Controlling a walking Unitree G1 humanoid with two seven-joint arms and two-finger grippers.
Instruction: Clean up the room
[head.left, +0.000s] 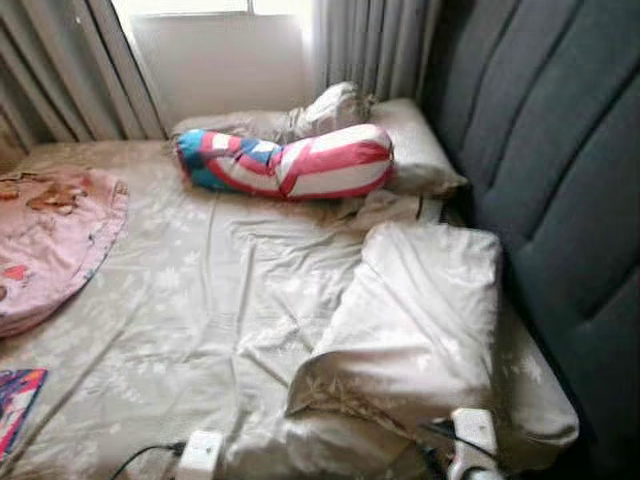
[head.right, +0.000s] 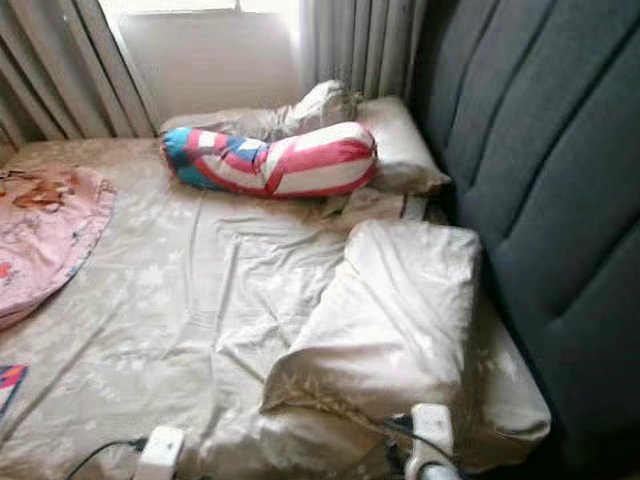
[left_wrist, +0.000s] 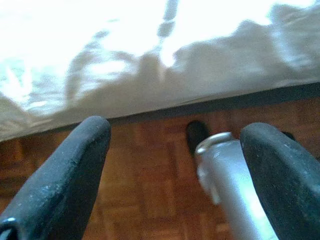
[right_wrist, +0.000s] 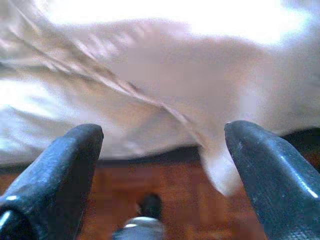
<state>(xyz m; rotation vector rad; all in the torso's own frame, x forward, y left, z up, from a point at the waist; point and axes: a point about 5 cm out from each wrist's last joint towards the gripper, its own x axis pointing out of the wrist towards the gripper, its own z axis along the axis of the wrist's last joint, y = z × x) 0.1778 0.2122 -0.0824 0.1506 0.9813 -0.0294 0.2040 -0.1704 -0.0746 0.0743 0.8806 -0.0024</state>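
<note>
A rumpled beige sheet (head.left: 200, 300) covers the bed. On its right side lies a beige pillow in a loose pillowcase. A red, white and blue bolster (head.left: 290, 160) lies across the far end, in front of a beige pillow (head.left: 415, 150) and a crumpled beige cloth (head.left: 335, 105). A pink blanket (head.left: 50, 240) is spread at the left. My left gripper (left_wrist: 177, 132) hangs open over the parquet floor (left_wrist: 150, 180), just below the bed's edge. My right gripper (right_wrist: 162, 132) is open too, close to the hanging sheet edge (right_wrist: 215, 170), with nothing between its fingers.
A dark padded headboard (head.left: 560, 180) runs along the bed's right side. Grey curtains (head.left: 370, 40) and a bright window (head.left: 215, 50) stand behind the bed. A colourful flat item (head.left: 15, 400) lies at the near left edge. My silver leg (left_wrist: 235, 190) stands on the floor.
</note>
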